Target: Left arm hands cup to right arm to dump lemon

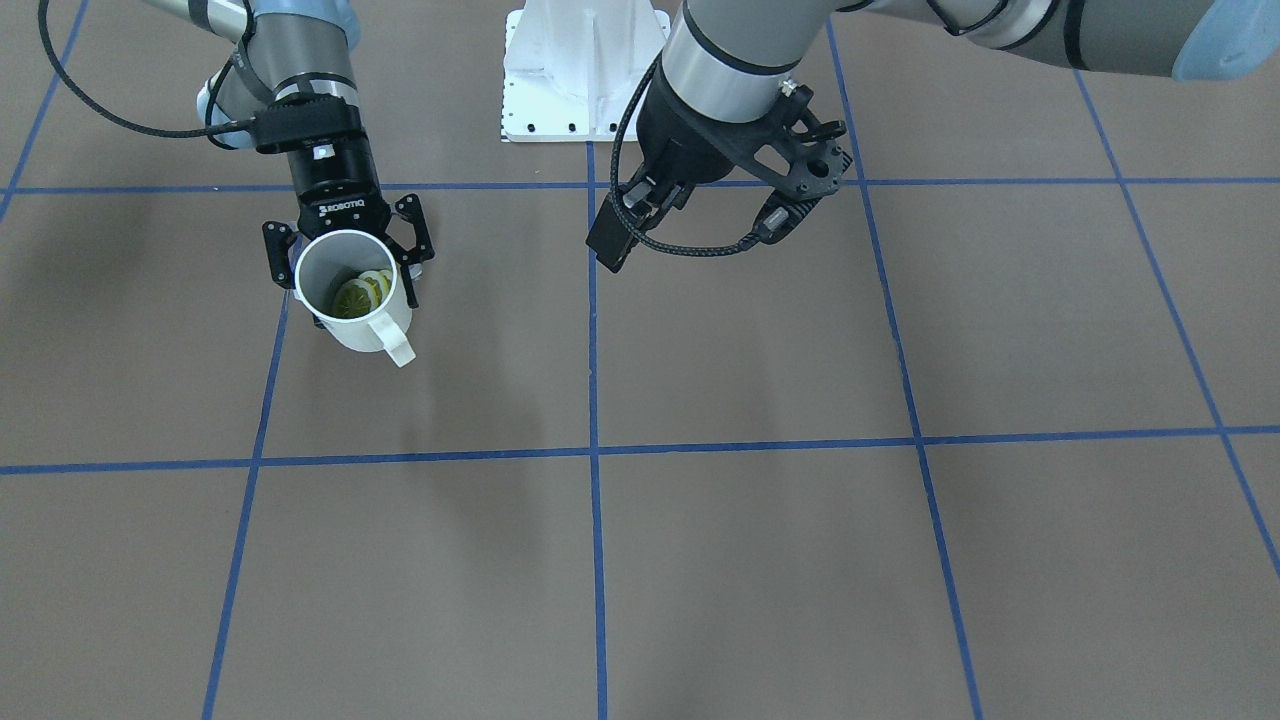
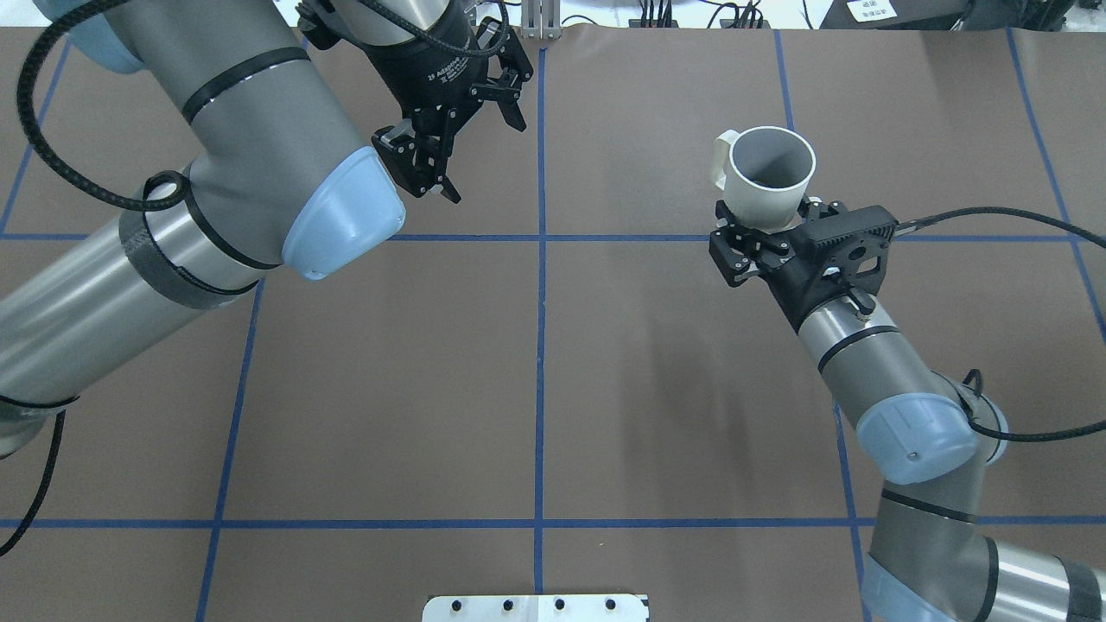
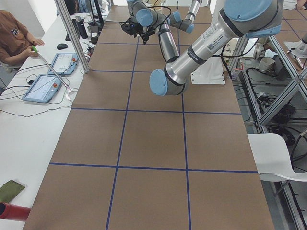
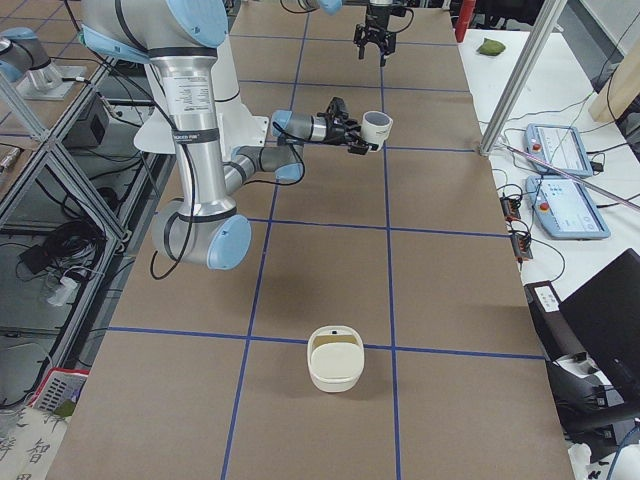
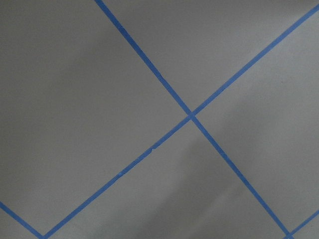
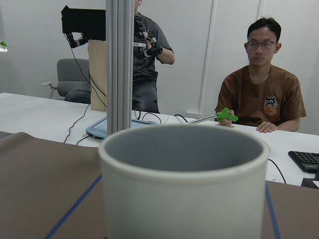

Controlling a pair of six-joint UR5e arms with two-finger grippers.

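Observation:
The white cup [image 1: 352, 300] hangs upright above the table, its handle pointing away from the robot. My right gripper [image 1: 345, 250], the one marked ROBOTIQ, is shut on the cup's body with a finger on either side. A yellow-green lemon [image 1: 362, 292] piece lies inside. From overhead the cup [image 2: 769, 173] sits right of centre at the tip of the right gripper [image 2: 760, 231]. The cup [image 6: 182, 184] fills the lower right wrist view. My left gripper [image 2: 484, 155] hovers far left of the cup, open and holding nothing. Only table and blue tape show in the left wrist view.
A white bowl-like container [image 4: 335, 358] stands on the table towards the robot's right end. The robot's white base plate [image 1: 585, 70] sits at the table's edge. A metal post [image 4: 520, 75], tablets [image 4: 565, 205] and seated people [image 6: 261, 94] line the far side.

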